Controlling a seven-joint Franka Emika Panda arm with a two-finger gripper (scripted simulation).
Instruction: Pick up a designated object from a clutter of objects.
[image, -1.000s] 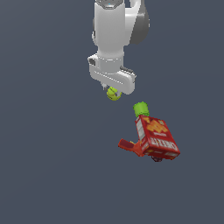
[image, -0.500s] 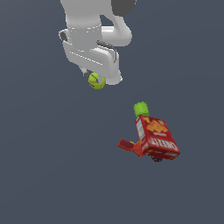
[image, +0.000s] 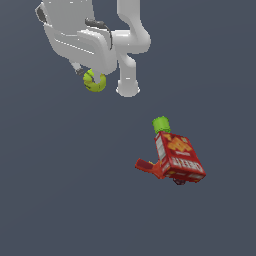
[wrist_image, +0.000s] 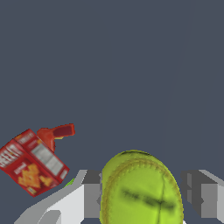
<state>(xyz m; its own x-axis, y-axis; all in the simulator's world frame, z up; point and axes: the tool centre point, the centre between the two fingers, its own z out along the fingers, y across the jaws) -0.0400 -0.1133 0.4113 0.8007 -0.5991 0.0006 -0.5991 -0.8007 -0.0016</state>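
A plain dark grey-blue surface (image: 60, 200) fills the scene. The gripper (image: 92, 80) is clamped on the yellow-green lump (image: 94, 82), held up well apart from the red printed box (image: 179, 157), the green cylinder (image: 161, 123) touching it, and the orange-red flat piece (image: 147, 167).

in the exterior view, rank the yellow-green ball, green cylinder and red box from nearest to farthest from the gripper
1. Yellow-green ball: held in the gripper, upper part of the exterior view's left.
2. Green cylinder: lower and toward the exterior view's right, at the box's top end.
3. Red box: just beyond the cylinder, lower right.
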